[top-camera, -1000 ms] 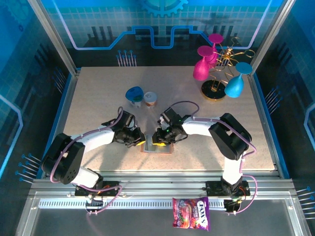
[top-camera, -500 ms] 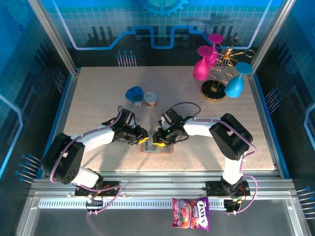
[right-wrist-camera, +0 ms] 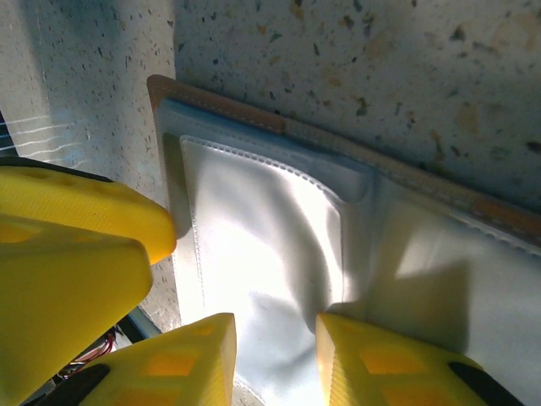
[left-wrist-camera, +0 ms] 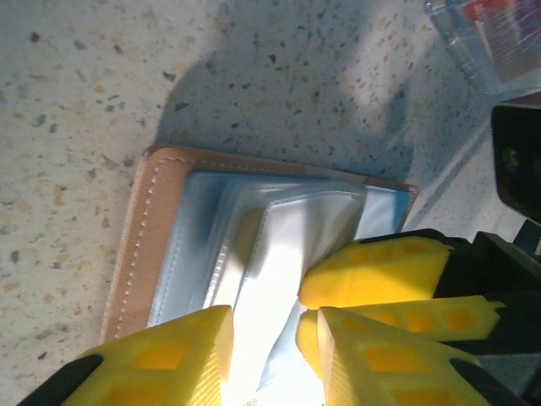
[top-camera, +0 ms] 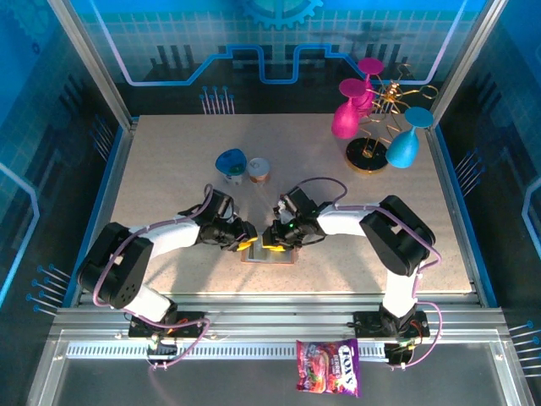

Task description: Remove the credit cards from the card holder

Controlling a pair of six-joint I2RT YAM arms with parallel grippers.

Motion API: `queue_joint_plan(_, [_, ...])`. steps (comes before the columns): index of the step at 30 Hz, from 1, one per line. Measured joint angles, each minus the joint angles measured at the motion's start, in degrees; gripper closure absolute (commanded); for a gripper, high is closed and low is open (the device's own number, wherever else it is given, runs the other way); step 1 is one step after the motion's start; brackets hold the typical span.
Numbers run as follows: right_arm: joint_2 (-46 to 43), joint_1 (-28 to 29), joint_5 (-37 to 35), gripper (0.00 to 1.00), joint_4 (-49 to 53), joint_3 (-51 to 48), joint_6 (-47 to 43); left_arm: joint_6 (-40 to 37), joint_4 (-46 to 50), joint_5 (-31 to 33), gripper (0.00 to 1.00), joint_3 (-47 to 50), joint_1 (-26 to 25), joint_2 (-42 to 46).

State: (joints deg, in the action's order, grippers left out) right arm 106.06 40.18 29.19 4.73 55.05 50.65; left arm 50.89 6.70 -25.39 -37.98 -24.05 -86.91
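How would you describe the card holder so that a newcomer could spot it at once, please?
Look at the front middle of the speckled table, where the left gripper and right gripper meet. Under them lies the card holder, flat and open. Unlike the two round tubs behind it, it is a brown stitched rectangle with pale blue-grey insides.

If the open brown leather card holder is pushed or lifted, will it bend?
Probably floppy: the flat brown leather card holder lies opened, its clear plastic sleeves buckling. Those glossy sleeves likely feel slippery. Being thin, it probably slides easily on the speckled table.
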Motion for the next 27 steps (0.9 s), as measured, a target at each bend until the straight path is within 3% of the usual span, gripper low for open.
queue_joint_plan(11, [-0.6,-0.8,1.7,0.67,-5.6,-3.1,2.2,0.0,-1.0,0.0,0.62,0.3,0.0,-0.5])
queue_joint_plan(27, [-1.1,-1.8,4.2,0.67,-13.6,-7.1,5.3,0.2,-1.1,-1.2,0.69,0.3,0.0,-0.7])
